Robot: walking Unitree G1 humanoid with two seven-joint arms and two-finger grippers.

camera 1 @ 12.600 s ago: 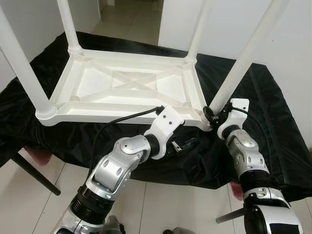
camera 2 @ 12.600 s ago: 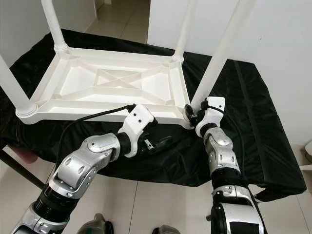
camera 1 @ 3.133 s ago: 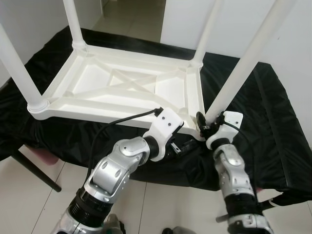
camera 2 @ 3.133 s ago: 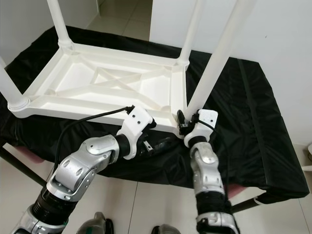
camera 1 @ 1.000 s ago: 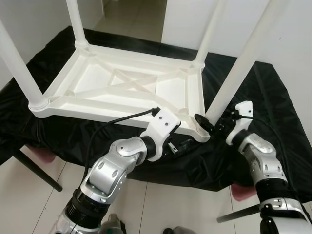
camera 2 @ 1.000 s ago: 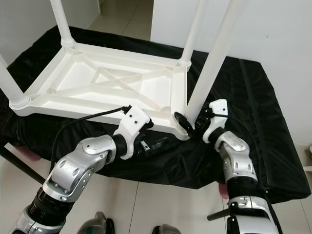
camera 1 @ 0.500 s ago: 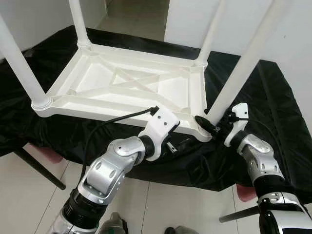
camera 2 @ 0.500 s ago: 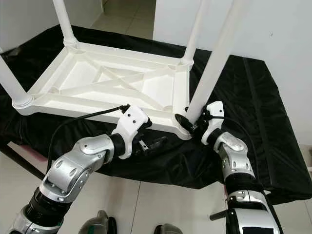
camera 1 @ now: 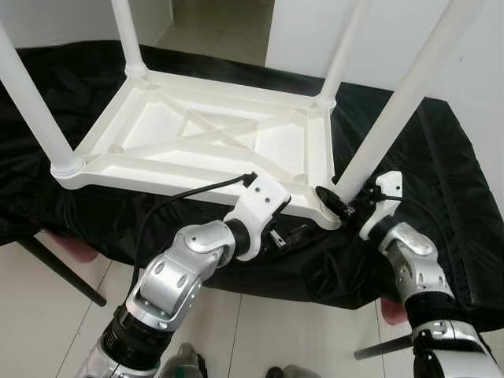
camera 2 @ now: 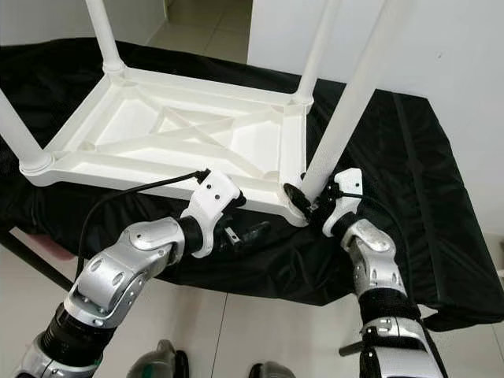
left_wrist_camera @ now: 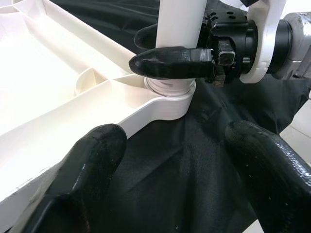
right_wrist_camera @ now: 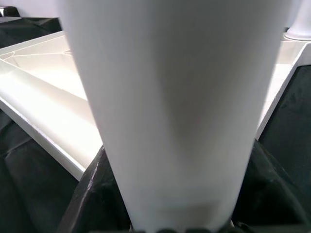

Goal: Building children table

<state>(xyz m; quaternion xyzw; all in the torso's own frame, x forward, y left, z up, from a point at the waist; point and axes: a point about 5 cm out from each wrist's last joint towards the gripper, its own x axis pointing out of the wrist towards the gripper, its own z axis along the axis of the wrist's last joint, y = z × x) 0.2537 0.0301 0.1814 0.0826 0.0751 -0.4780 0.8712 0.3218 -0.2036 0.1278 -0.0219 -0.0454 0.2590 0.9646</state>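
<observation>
**Right gripper holds the near-right leg at its base**

The white plastic table (camera 1: 213, 142) lies upside down on a black cloth (camera 1: 441, 197), with all four legs pointing up. The right gripper (camera 1: 340, 201) is pinching the near-right leg (camera 1: 386, 118) low down, just above its socket (left_wrist_camera: 170, 92); in the left wrist view one black finger (left_wrist_camera: 170, 62) is pressed across the round tube. The left gripper (camera 1: 287, 235) hovers just before the near rim (camera 1: 189, 179), its fingers spread and holding nothing.

I judge the table to be light, stiff and hollow, with a smooth surface that can slip under hard fingers. A long leg gives much leverage, so a low hold near the socket seems the safest place. The frame may slide on the cloth if nothing steadies the rim.
</observation>
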